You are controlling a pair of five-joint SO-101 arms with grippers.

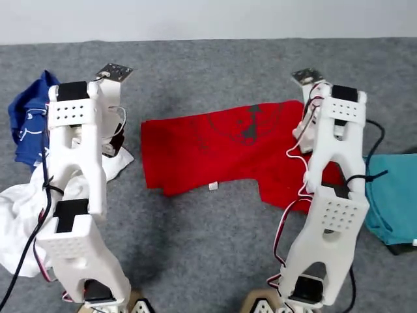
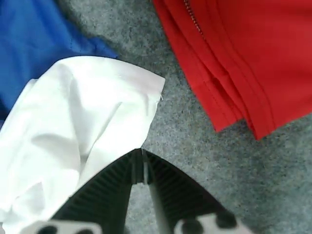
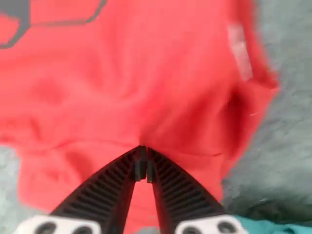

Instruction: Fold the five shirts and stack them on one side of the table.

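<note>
A red shirt (image 1: 215, 150) with a dark print lies spread across the middle of the grey table. My right gripper (image 3: 141, 150) is shut, its tips meeting right at a crease of the red shirt (image 3: 146, 73) near its right end; I cannot tell whether cloth is pinched. My left gripper (image 2: 141, 153) is shut at the edge of a crumpled white shirt (image 2: 83, 122), with the red shirt's corner (image 2: 263, 58) just beyond. The white shirt (image 1: 19, 208) lies under the left arm (image 1: 78, 150). A blue shirt (image 1: 26, 124) is bunched behind it.
A teal shirt (image 1: 394, 195) lies at the table's right edge beside the right arm (image 1: 335, 150), over something dark. The blue shirt (image 2: 29, 44) touches the white one. Bare grey table (image 1: 208, 248) stretches in front of the red shirt, between the two arm bases.
</note>
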